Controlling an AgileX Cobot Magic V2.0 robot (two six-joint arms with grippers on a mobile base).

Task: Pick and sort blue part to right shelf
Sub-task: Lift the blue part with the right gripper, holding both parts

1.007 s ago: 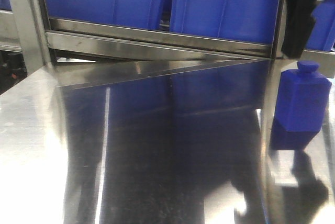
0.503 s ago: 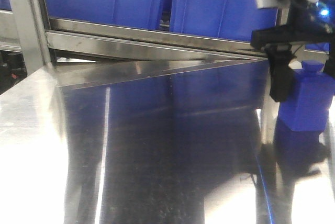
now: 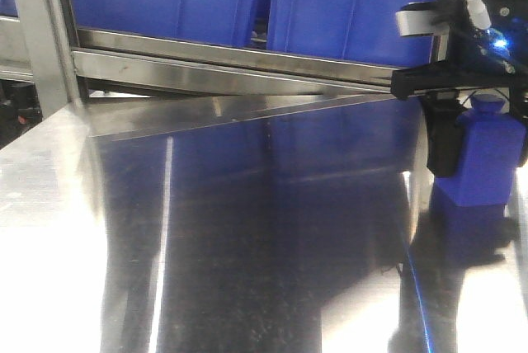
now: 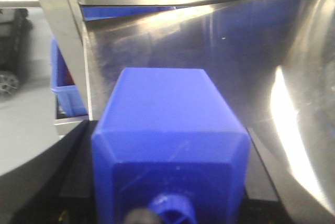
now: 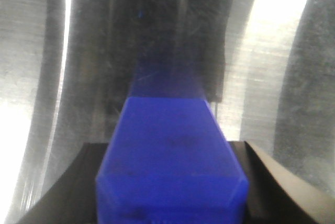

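Observation:
A blue bottle-shaped part stands upright on the steel table at the far right. My right gripper has come down over it, one black finger against its left side; in the right wrist view the jaws press both sides of the part. My left gripper, out of the front view, is shut on another blue part, neck toward the camera, held facing the table's back left corner. The shelf's steel front bar and blue tubs run along the back.
The shiny steel table fills the middle. A steel upright post stands at the back left and shows in the left wrist view, with a blue tub low behind it.
My right gripper came down from above the standing blue part until its fingers straddle the part's body. The part stays on the table.

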